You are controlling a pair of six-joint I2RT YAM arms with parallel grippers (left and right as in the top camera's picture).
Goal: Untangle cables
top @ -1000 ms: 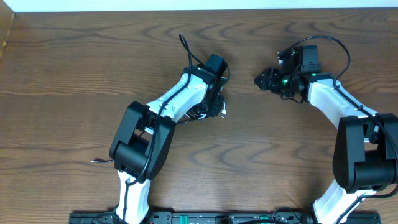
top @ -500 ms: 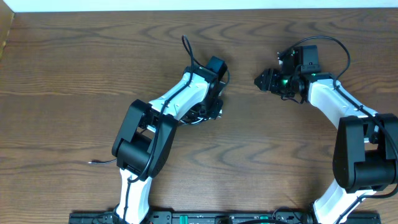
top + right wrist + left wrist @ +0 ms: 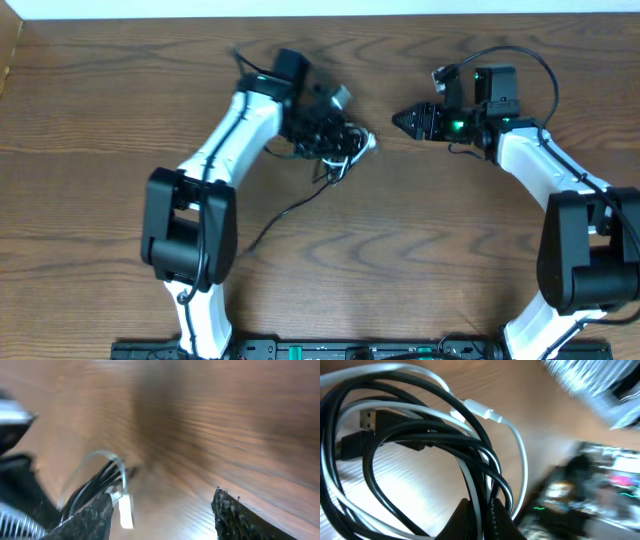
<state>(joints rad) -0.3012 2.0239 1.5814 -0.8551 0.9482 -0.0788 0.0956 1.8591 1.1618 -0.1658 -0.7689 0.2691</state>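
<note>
The black and white cables [image 3: 338, 150] hang as one tangled bundle above the table's middle. My left gripper [image 3: 318, 130] is shut on it. In the left wrist view its jaws [image 3: 482, 509] pinch black and white strands of the cables [image 3: 420, 445] together. A white plug [image 3: 484, 410] and a black USB plug [image 3: 367, 420] hang in the loops. One black strand [image 3: 285, 212] trails toward the front. My right gripper [image 3: 400, 119] stands open just right of the bundle, pointing at it. The right wrist view shows open fingers [image 3: 95, 517] with a white plug [image 3: 125, 510] beside the left one.
The brown wooden table [image 3: 100, 110] stretches to a white wall at the back. Both arm bases stand at the front edge, left [image 3: 190, 300] and right [image 3: 590, 270]. A thick arm wire [image 3: 530, 62] loops above the right wrist.
My left gripper has shut on the bundle and the arm has swung it up and back. The trailing black strand has been dragged right. The right gripper has edged left.
</note>
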